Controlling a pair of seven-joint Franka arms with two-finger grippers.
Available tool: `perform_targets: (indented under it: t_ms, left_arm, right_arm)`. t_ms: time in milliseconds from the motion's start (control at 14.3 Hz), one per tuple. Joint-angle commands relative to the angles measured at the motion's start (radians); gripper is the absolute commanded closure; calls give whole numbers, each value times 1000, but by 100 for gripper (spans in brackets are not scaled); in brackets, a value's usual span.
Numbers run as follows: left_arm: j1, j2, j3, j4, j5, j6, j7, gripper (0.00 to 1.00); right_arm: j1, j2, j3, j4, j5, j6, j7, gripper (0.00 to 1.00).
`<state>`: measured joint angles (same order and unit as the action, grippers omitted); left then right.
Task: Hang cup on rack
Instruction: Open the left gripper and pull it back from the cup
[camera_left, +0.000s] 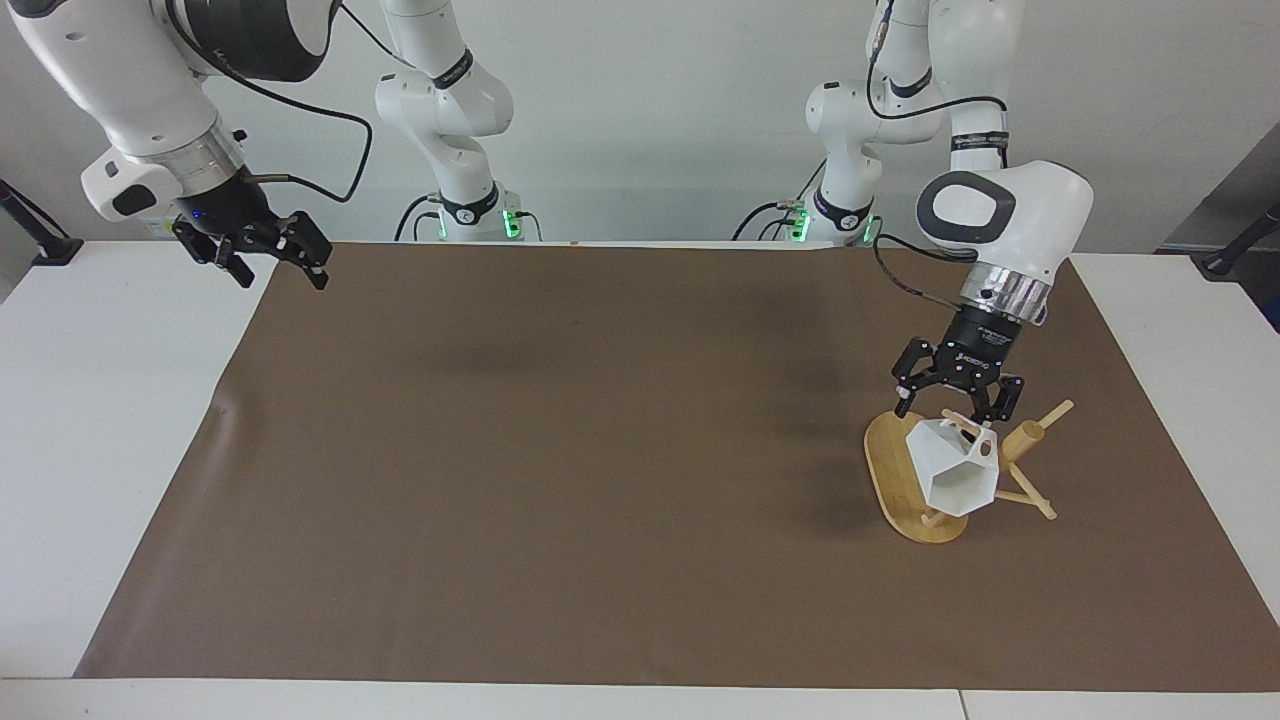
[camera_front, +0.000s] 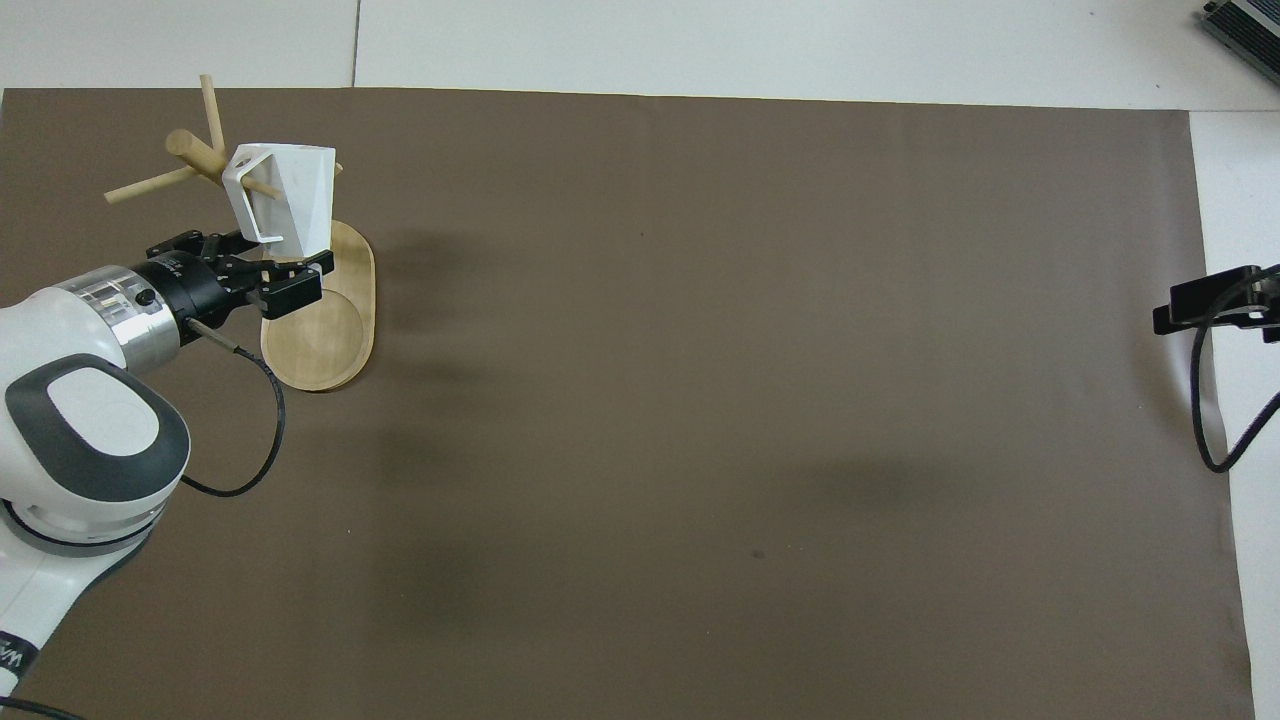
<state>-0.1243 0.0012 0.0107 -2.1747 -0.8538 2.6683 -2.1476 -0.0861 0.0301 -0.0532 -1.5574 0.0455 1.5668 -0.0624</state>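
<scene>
1. The small white faceted cup is seen hung by its handle on a peg of the light bamboo rack, at the left arm's end of the worktop.
2. The left hand is spread just above the cup, gripping nothing; the right hand waits, spread.
3. A clean upward retreat is judged to be next.

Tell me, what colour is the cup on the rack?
The cup is plain white, clearest in the facing view.
</scene>
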Motion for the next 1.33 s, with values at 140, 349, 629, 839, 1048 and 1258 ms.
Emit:
perform_targets:
  t_ms: [140, 349, 629, 839, 1048, 1258]
  left_arm:
    - [84, -66, 3, 85, 304, -316, -18, 0]
    - [86, -67, 6, 170, 497, -479, -14, 0]
    - [84, -75, 5, 292, 664, -668, 122, 0]
    - [101, -89, 8, 348, 667, -751, 358, 0]
    - [123, -79, 8, 414, 686, -789, 578, 0]
    - [127, -76, 6, 430, 699, -797, 864, 0]
  right_arm:
    - [-3, -22, -13, -19, -24, 7, 18, 0]
    - [-1, -22, -10, -20, -99, 24, 16, 0]
    - [-1, -22, -8, -21, -104, 35, 15, 0]
    - [-1, -22, -7, -21, -90, 33, 18, 0]
    - [-1, -22, -8, -21, -88, 32, 18, 0]
    - [-1, -22, -7, -21, -85, 30, 15, 0]
